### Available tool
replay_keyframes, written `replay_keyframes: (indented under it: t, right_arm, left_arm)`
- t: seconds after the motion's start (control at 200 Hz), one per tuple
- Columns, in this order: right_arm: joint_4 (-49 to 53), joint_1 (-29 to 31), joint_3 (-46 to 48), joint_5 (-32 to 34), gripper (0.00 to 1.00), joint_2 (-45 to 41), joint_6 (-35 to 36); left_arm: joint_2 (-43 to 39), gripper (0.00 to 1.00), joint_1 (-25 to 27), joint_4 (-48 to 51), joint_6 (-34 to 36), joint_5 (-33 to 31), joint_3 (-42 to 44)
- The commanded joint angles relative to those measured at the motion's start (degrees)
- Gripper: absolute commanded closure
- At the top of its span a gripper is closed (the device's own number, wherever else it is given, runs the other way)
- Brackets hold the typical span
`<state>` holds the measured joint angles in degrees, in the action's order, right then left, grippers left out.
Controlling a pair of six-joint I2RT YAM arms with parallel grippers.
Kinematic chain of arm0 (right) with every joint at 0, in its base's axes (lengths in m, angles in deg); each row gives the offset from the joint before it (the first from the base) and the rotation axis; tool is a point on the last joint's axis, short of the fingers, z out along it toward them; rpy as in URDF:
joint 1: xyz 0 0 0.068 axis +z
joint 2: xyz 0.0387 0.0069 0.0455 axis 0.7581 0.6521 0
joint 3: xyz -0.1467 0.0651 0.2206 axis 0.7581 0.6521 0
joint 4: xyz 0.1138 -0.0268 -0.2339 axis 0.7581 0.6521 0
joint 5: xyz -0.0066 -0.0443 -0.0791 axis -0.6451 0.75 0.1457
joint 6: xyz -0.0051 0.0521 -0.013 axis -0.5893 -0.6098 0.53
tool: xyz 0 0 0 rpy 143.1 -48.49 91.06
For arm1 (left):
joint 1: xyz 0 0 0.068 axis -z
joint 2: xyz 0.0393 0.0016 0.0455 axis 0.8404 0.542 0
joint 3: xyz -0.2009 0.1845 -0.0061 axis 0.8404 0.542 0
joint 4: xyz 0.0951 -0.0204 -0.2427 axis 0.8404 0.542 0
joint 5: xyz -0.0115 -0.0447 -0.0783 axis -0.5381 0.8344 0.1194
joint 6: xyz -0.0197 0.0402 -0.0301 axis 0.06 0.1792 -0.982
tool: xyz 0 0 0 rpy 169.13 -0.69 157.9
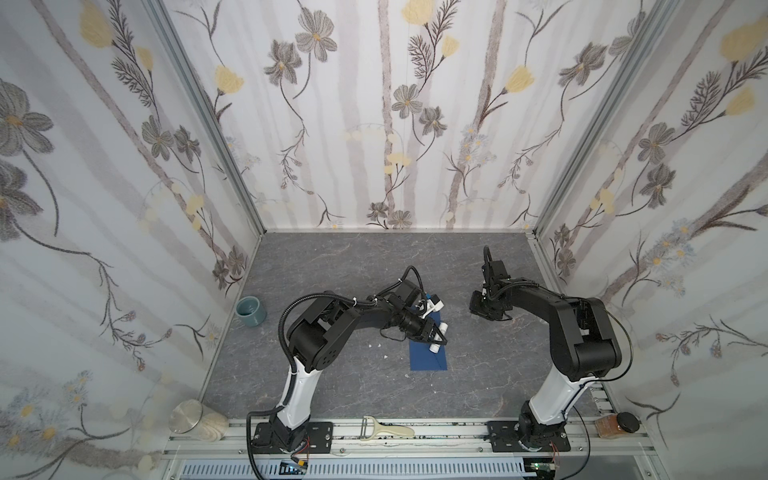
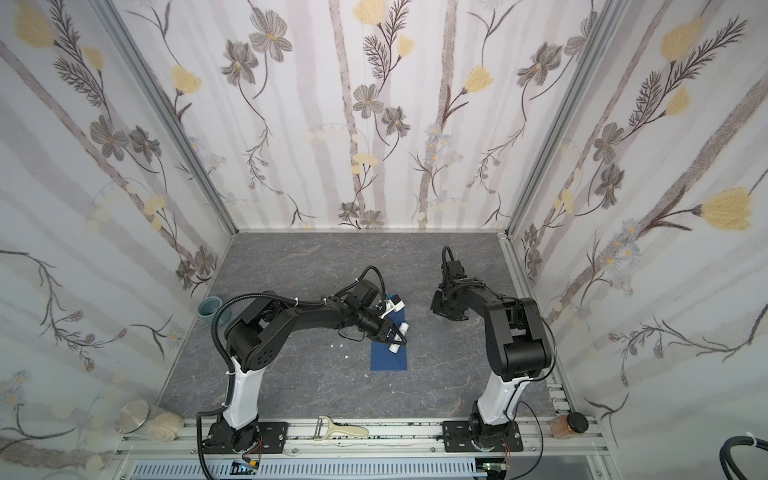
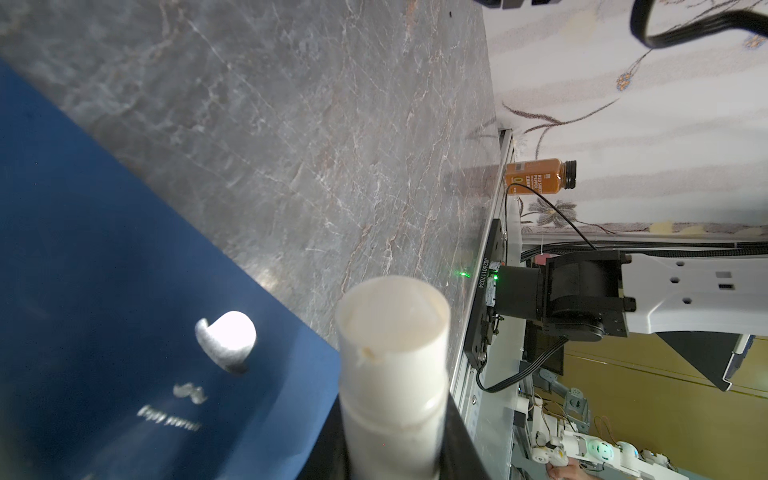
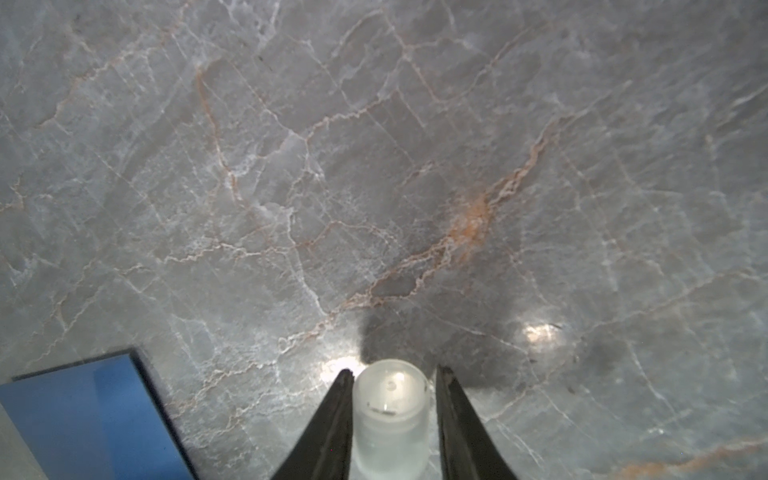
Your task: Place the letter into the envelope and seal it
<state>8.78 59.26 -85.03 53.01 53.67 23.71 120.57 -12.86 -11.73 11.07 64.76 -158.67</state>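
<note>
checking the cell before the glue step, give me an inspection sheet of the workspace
surface: grey marble tabletop, a few white scraps left of the envelope
job's things: navy envelope flat at centre; letter nothing seen
clutter: teal cup, glass jar standing upright, peeler, orange spice bottle
grippers: left gripper shut on white glue stick above the envelope; right gripper flanks translucent cap, grip unclear
cables: black conduit on left arm, thin lead by right arm
surroundings: floral wallpaper walls, aluminium rail in front

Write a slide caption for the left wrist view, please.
Left pincer gripping a white cylindrical glue stick near the dark navy paper envelope.
</note>
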Motion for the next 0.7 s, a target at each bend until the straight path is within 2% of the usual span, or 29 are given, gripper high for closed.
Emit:
replay_keyframes:
  t: [0.0,0.695]
  right_arm:
    - [-0.71,0.06,-0.44,-0.66,0.66,0.13,0.18]
    - [-1.59,-0.02,0.09,-2.16,0.69,-0.43,-0.49]
  left_arm:
    - [0.99,1.00,0.41,-0.95,-1.24,2.03,-1.21]
    - [5.98,1.00,2.09,-1.44,-7.75,2.09,-8.44]
